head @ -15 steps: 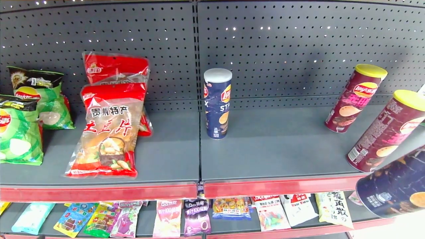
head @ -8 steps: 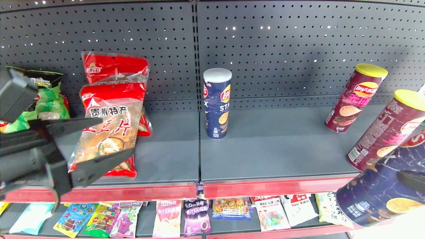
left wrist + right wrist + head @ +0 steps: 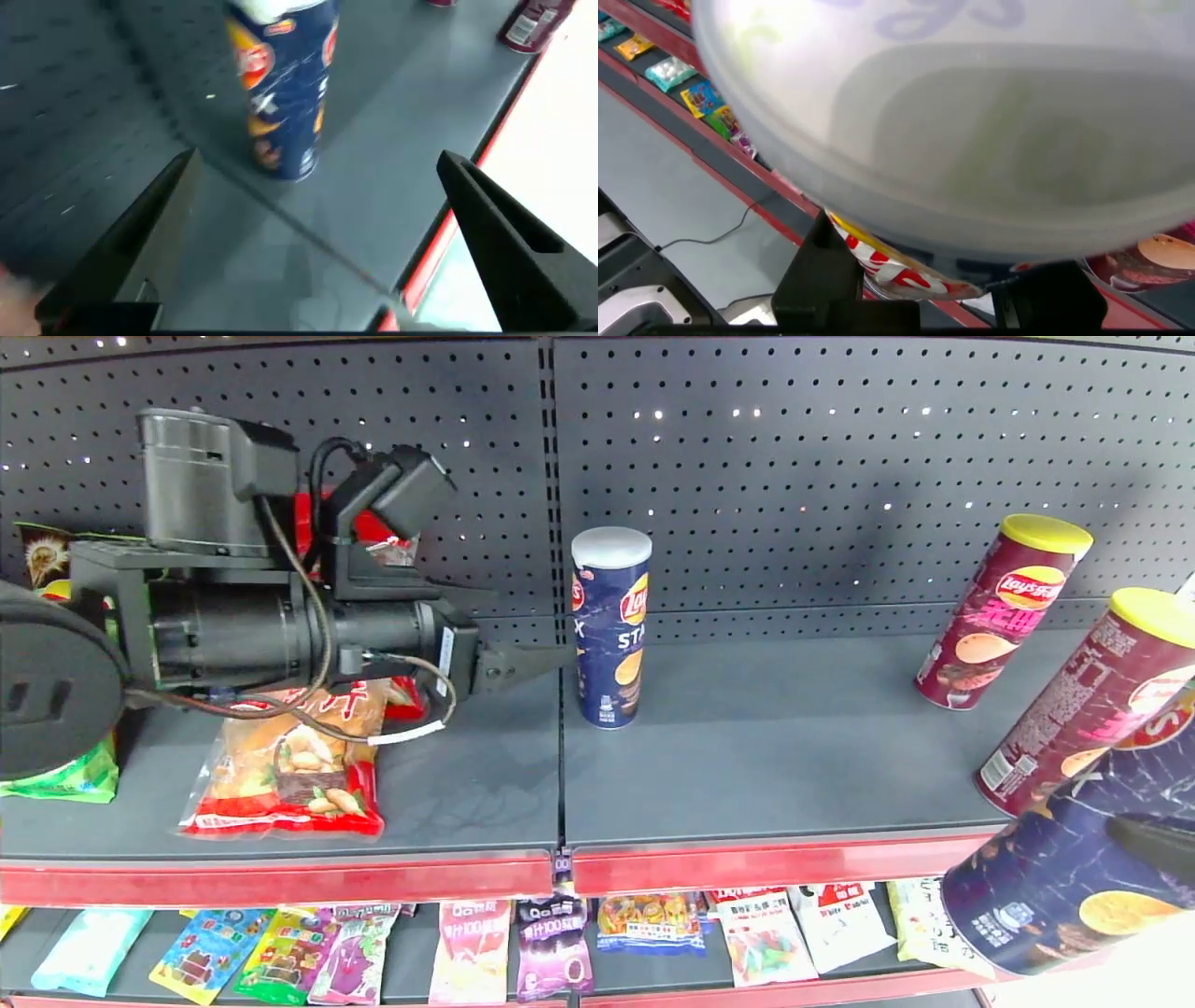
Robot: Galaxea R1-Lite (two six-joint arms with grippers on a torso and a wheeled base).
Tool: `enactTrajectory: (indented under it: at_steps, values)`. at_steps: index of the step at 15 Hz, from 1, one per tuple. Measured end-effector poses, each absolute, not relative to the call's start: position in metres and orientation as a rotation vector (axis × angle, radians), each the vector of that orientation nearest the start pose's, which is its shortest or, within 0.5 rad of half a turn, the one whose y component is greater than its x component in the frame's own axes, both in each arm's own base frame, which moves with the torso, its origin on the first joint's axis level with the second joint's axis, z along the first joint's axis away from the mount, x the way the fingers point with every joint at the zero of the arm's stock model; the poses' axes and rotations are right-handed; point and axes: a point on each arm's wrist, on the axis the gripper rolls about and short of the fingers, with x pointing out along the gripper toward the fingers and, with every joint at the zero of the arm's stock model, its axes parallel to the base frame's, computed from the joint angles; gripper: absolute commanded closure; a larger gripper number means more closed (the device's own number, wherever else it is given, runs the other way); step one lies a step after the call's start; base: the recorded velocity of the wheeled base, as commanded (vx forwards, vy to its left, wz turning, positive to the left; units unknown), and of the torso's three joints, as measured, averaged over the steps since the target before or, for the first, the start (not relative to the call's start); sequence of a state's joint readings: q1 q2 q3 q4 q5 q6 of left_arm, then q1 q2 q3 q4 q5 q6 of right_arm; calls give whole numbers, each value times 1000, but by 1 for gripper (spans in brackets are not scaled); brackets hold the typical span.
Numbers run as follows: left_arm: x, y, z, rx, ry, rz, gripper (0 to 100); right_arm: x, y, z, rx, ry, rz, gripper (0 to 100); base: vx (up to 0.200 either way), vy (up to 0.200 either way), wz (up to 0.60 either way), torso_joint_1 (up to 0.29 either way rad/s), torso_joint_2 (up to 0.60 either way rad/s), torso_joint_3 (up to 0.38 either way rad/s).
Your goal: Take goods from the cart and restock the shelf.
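A dark blue chip can (image 3: 611,625) with a grey lid stands upright mid-shelf, near the pegboard back. My left gripper (image 3: 546,660) hangs level over the shelf just left of that can, fingers pointing at it. In the left wrist view the left gripper (image 3: 318,159) is open and empty, with the blue can (image 3: 285,89) a little ahead of the fingertips. At the lower right, in front of the shelf edge, my right gripper (image 3: 1150,840) is shut on a second dark blue chip can (image 3: 1055,887), held tilted. Its pale lid (image 3: 971,121) covers most of the right wrist view.
Two maroon cans with yellow lids (image 3: 1004,611) (image 3: 1092,705) stand at the shelf's right end. Red snack bags (image 3: 289,784) and green chip bags (image 3: 65,779) lie under and behind my left arm. The grey shelf (image 3: 775,747) is bare between the blue and maroon cans. Small packets (image 3: 560,943) line the lower shelf.
My left arm has risen from the lower left and swung across the shelf towards the standing blue can. The right gripper's can has shifted slightly left and down.
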State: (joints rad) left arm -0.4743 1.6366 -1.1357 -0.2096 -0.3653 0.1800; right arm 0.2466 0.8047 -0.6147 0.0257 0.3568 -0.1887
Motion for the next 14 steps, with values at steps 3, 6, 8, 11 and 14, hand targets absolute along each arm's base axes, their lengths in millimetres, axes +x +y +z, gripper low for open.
enactTrajectory:
  at_steps: [3,6,8,11,14]
  values:
    - [287,-161,245,193,173,-810,0,72,26,236,-169,162,616,100,0,0,0,0,0,0]
    - [297,-175,233,197,169,-789,0,72,26,235,-168,162,612,100,0,0,0,0,0,0]
    - [300,-184,227,207,177,-755,0,71,26,236,-168,160,610,100,0,0,0,0,0,0]
    - [306,-195,226,208,142,-725,0,71,25,235,-161,162,599,100,0,0,0,0,0,0]
    - [314,-208,226,210,111,-688,0,70,25,236,-159,160,594,100,0,0,0,0,0,0]
